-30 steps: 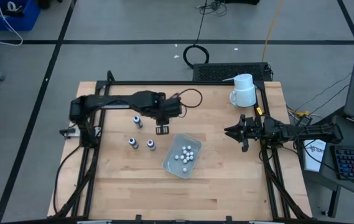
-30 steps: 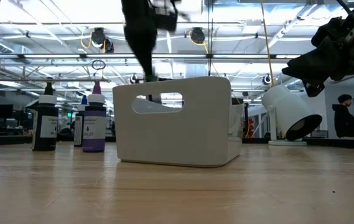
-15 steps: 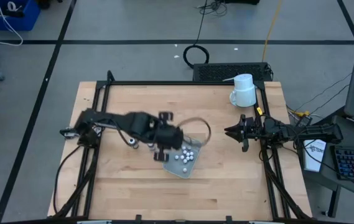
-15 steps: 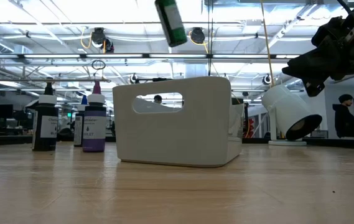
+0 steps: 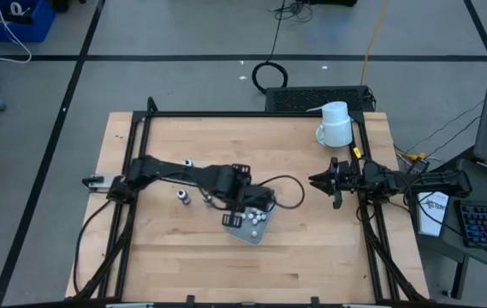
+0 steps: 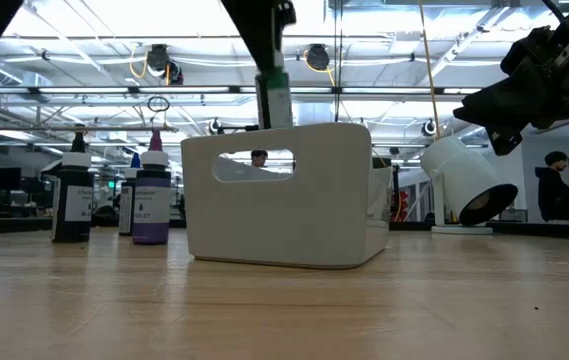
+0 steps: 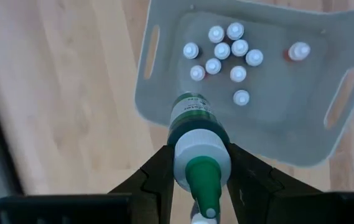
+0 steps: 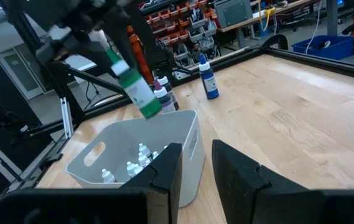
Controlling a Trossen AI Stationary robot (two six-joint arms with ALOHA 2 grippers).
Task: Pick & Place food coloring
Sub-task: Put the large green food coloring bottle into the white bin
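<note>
1. Over the table from above, the left arm is reaching across the wood toward the white bin (image 5: 247,224), with the left gripper (image 5: 241,198) hovering at the bin's near rim. Two small bottles (image 5: 183,197) are standing on the boards beside the arm, a third (image 5: 188,162) farther back. The right gripper (image 5: 322,181) is waiting at the table's right edge, near the white mug (image 5: 335,125).

2. At table height, a green bottle (image 6: 276,97) is hanging cap-up just above the bin's (image 6: 284,210) rim, not yet inside. Dark and purple bottles (image 6: 150,200) are standing left of the bin.

3. Through the left wrist camera, the fingers (image 7: 158,177) are closing on the green bottle (image 7: 196,134) at its white collar, holding it directly over the bin's (image 7: 164,121) wall. White-capped bottles (image 7: 221,51) are already standing inside.

4. Through the right wrist camera, the right claw's fingers (image 8: 167,163) are standing slightly apart, holding nothing. The green bottle (image 8: 133,84) is showing tilted above the bin (image 8: 177,146); a blue bottle (image 8: 209,78) is standing well behind.

5. Judging the step: carrying is nearly finishing and placing is beginning. The next move is calling for shifting slightly farther over the bin's hollow, lowering, then opening the fingers so the bottle is clearing the rim.
</note>
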